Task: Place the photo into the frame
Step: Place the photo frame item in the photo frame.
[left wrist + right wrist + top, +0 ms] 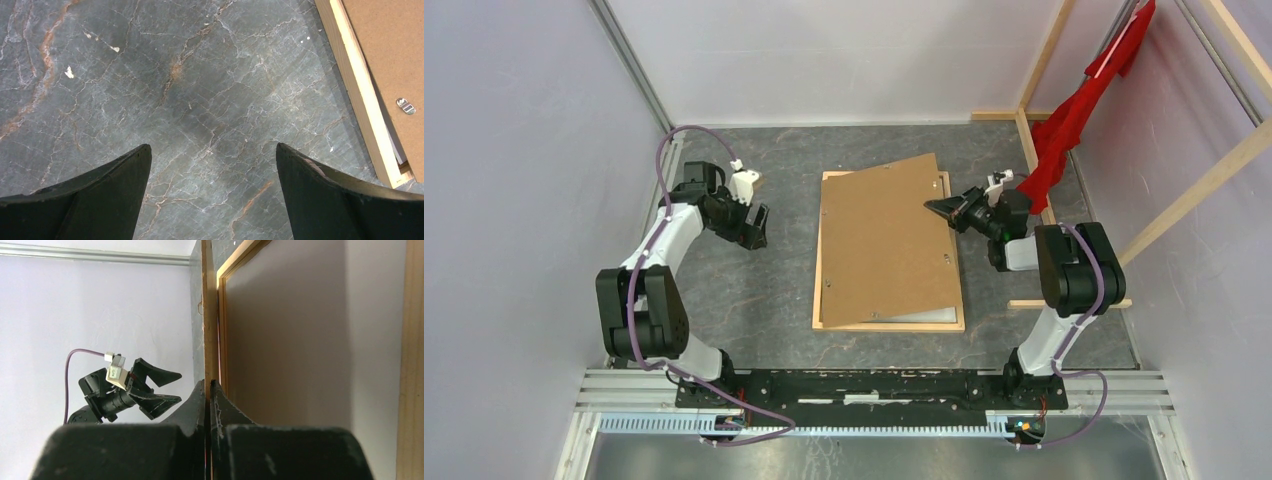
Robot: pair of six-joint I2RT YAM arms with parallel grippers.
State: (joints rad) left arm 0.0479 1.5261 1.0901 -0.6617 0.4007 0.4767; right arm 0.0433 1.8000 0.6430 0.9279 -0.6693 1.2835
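Flat at mid-table: the frame (819,255), with a backing board (884,240) askew on it.
Above: a pale strip (924,318) shows under the board's near edge; whether it is the photo I cannot tell. Left wrist: the left gripper (212,146) gapes over bare table (200,75) beside the frame's rail. Right wrist: the right gripper (210,384) is closed, tips at the board's edge.

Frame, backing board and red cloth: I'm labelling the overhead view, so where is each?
frame (924,326), overhead view, near wooden rail.
backing board (884,240), overhead view, middle of its brown face.
red cloth (1064,140), overhead view, lower folds.
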